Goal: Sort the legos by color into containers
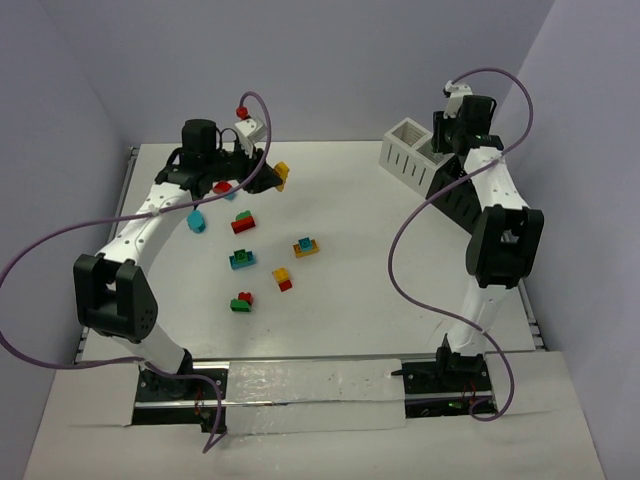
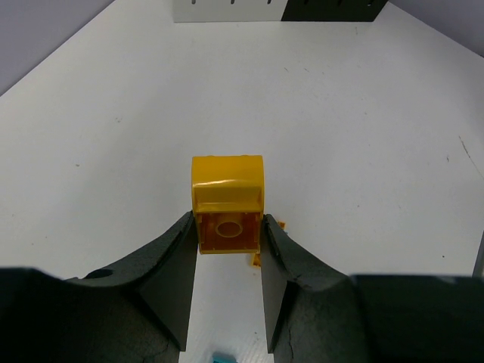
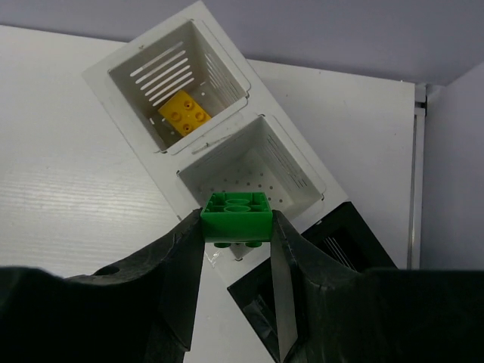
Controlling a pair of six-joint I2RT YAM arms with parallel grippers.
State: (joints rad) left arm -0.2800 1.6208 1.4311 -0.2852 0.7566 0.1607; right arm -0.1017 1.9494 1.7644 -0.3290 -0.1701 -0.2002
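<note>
Green lego (image 3: 237,214) in tool (image 3: 237,227) above white bin (image 3: 291,170)

Robotics lab bench, set up as a test cell. White table (image 1: 340,320) boxed in by plain lilac partition walls (image 1: 330,70). White-and-black left arm (image 1: 130,240) and right arm (image 1: 495,205) bolted to a metal rail (image 1: 310,385) at the near edge. Purple cables (image 1: 391,262) loop loose. Props on the table: toy bricks (image 1: 243,222), slotted bins (image 1: 408,148).

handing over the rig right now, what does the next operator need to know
Left gripper: shut on a yellow plastic brick over the white table.
Right gripper: shut on a green plastic brick above a white slotted bin.
Done: one yellow brick lies in the neighbouring white bin.
Left: both held bricks, plus the loose mixed-colour bricks on the table.
</note>
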